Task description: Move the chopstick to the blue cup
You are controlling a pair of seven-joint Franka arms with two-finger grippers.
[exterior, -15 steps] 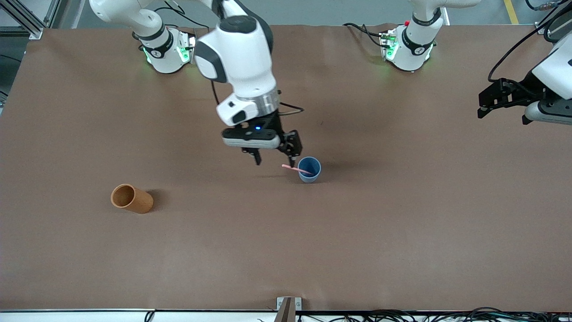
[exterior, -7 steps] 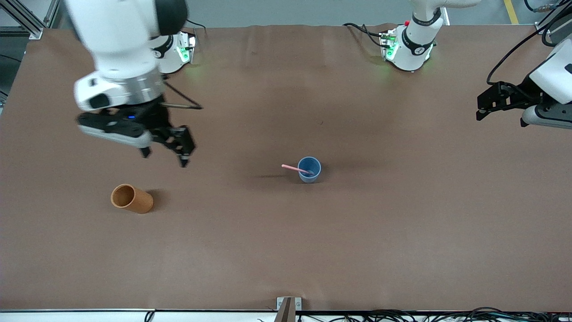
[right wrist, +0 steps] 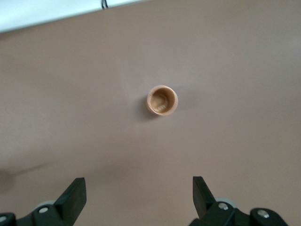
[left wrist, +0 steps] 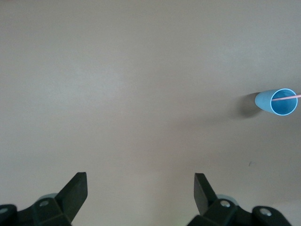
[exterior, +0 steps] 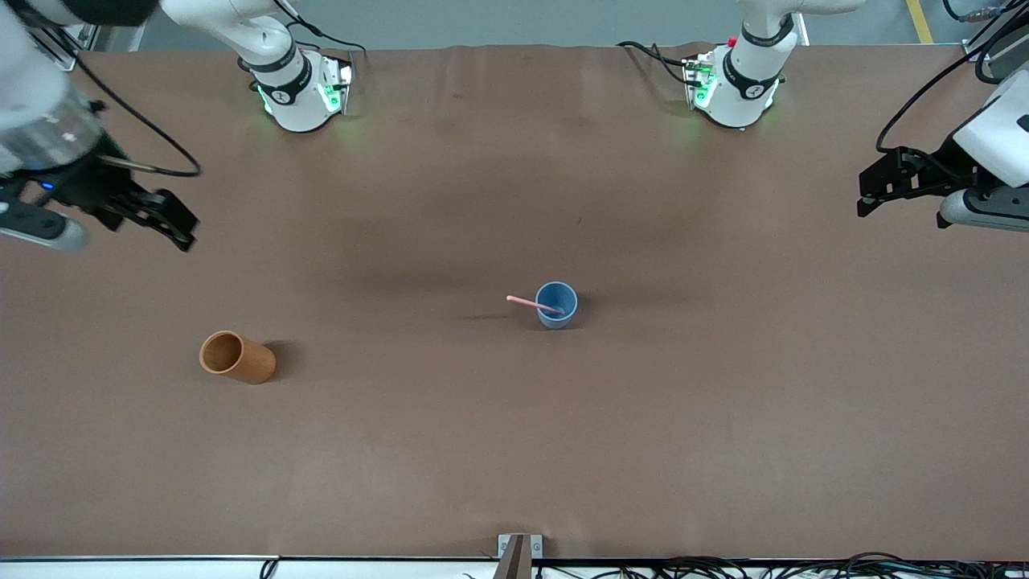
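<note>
— One chopstick (exterior: 532, 303)?
— Yes, leaning in the blue cup (exterior: 556, 305), frame centre.
— Grippers?
— Right gripper (exterior: 153, 219) at the frame's upper-left edge, left gripper (exterior: 884, 183) upper right; both spread wide, holding nothing.

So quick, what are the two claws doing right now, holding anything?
Left gripper: jaws open, holding nothing, waiting over the table.
Right gripper: jaws open, holding nothing, over the table.
</note>
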